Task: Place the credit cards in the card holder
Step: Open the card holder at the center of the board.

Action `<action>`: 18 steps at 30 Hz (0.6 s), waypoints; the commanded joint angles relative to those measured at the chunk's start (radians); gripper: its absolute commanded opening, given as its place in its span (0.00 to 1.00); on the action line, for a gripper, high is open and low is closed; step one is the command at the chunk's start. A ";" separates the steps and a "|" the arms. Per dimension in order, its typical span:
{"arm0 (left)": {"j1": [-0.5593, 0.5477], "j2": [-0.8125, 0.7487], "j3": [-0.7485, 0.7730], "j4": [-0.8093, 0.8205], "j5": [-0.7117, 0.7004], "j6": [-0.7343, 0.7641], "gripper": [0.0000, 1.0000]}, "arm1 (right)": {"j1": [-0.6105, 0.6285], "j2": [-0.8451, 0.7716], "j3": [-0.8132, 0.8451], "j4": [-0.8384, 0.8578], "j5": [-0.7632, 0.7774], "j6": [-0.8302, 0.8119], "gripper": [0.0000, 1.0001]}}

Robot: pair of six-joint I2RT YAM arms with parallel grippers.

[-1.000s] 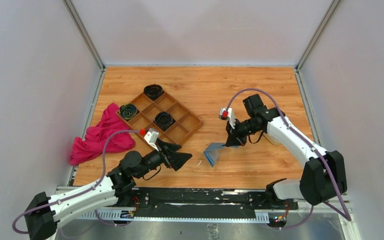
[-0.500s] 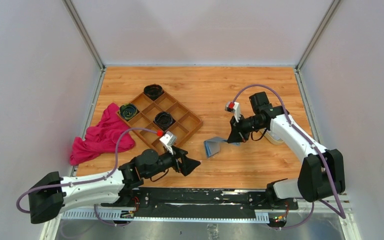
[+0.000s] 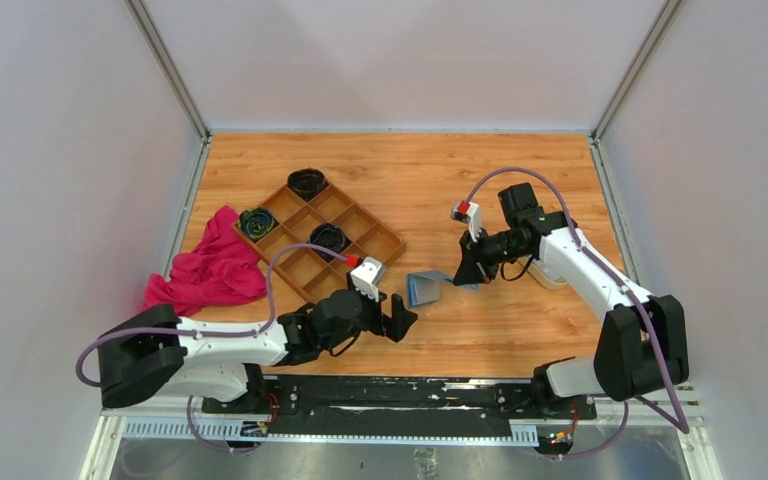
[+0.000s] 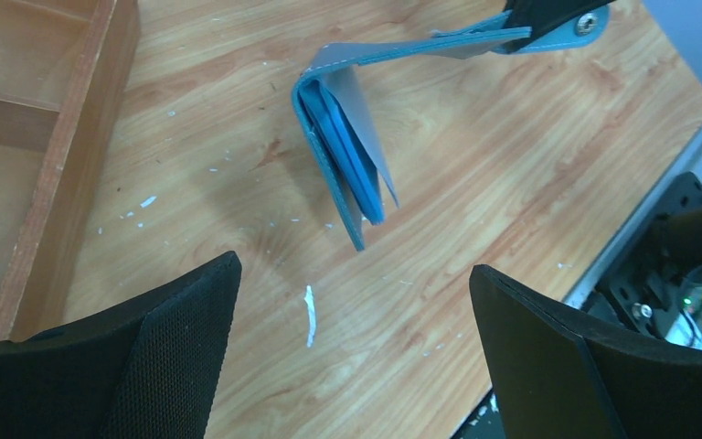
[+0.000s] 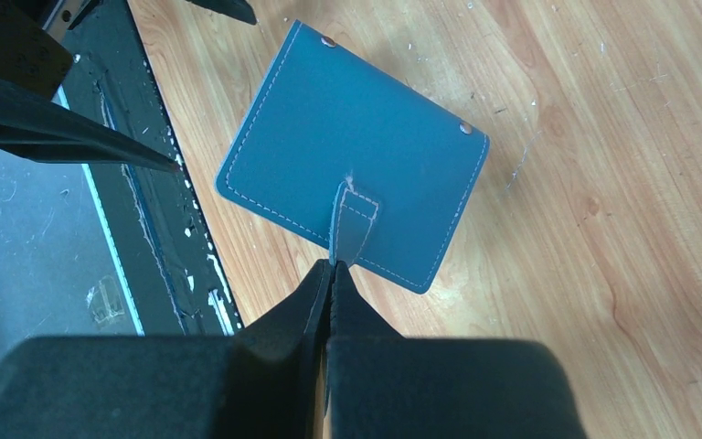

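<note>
The card holder (image 3: 423, 289) is a teal-blue wallet held up over the table's middle front. Its top flap is lifted, and lighter blue layers and a grey sheet show inside (image 4: 347, 146). My right gripper (image 3: 457, 281) is shut on its snap tab (image 5: 350, 224), and the right wrist view shows the flap's stitched outer face (image 5: 356, 137). My left gripper (image 3: 403, 318) is open, low over the wood just front-left of the card holder, with nothing between its fingers (image 4: 355, 267). The credit cards are out of view or hidden.
A brown wooden compartment tray (image 3: 365, 232) with dark round things in three cells sits at the left middle. A pink cloth (image 3: 205, 272) lies left of it. A cream object (image 3: 550, 279) peeks from behind the right arm. White scraps (image 4: 309, 315) dot the wood.
My left arm has swung right, bringing its open gripper up close to the card holder. The right gripper shifted slightly right at first, still shut on the tab, then held still.
</note>
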 commanded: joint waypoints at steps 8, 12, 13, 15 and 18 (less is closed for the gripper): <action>0.017 0.222 0.044 0.279 -0.003 0.096 0.86 | -0.019 -0.001 0.005 -0.004 -0.049 0.009 0.00; 0.056 0.290 0.052 0.351 0.043 0.071 0.76 | -0.022 -0.002 0.005 -0.006 -0.055 0.007 0.00; 0.063 0.301 0.052 0.368 0.048 0.070 0.73 | -0.022 -0.002 0.005 -0.006 -0.056 0.005 0.00; 0.073 0.316 0.051 0.400 0.060 0.071 0.66 | -0.024 -0.001 0.006 -0.008 -0.058 0.002 0.00; 0.082 0.332 0.043 0.455 0.074 0.084 0.52 | -0.025 0.002 0.007 -0.014 -0.059 -0.005 0.00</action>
